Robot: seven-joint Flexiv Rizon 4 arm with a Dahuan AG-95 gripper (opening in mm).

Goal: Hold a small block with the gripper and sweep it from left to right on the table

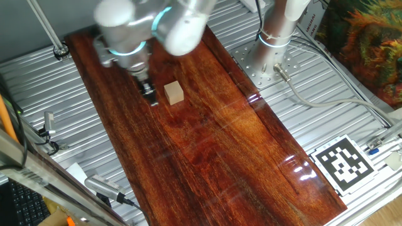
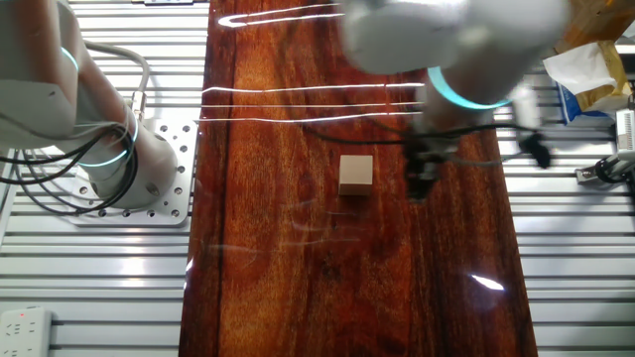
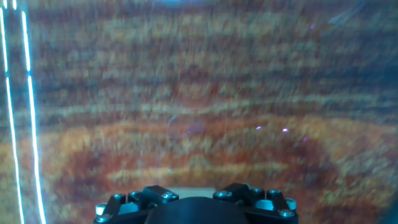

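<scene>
Hovering low over the table, the gripper holds nothing; its black tip points down at the glossy reddish-brown board, and whether it touches the wood cannot be told. The fingers are apart, though blur keeps the exact opening uncertain. The small block, a plain light tan wooden cube with crisp edges, rests flat on the board just beside the tip, apart from it. The hand view shows only blurred, dark-streaked grain and black hardware at the bottom edge, with the cube's pale edge just showing between the fingers, while both fixed cameras catch the block and the gripper side by side. Above the tip, a teal ring circles the silver-white arm. Farther out, ribbed grey metal surrounds the board, and a fixed white column rises from a bolted plate.
</scene>
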